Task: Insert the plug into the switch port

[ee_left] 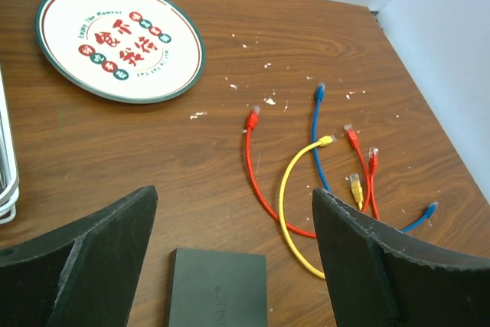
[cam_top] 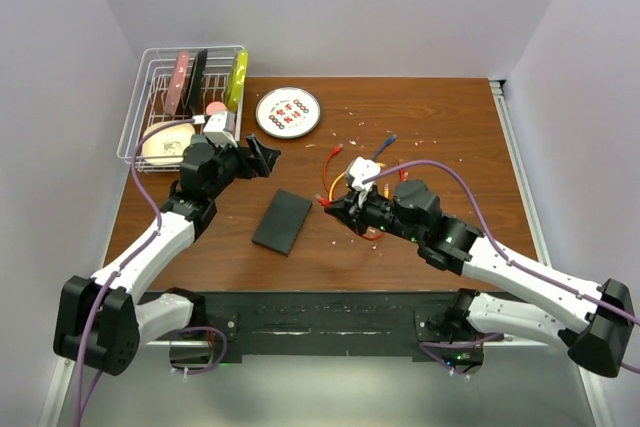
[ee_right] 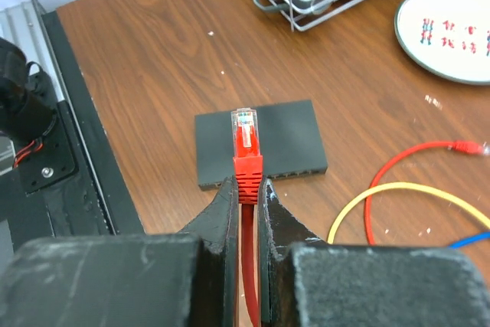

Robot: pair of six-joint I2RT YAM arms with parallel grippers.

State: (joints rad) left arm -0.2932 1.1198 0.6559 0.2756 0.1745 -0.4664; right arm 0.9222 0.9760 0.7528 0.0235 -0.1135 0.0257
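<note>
Pinching the plug [ee_right: 245, 134] between my right fingers [ee_right: 220, 223], left fingers [ee_left: 84, 266] spread wide and empty, I aimed it at the switch [ee_right: 295, 137] lying flat on the table [ee_right: 153, 51] nearby, mid-approach by my judgement, next needing a level, square push into a port.

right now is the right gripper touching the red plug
Touching. In the right wrist view the right gripper has both fingers pressed against the boot of the red plug.
</note>
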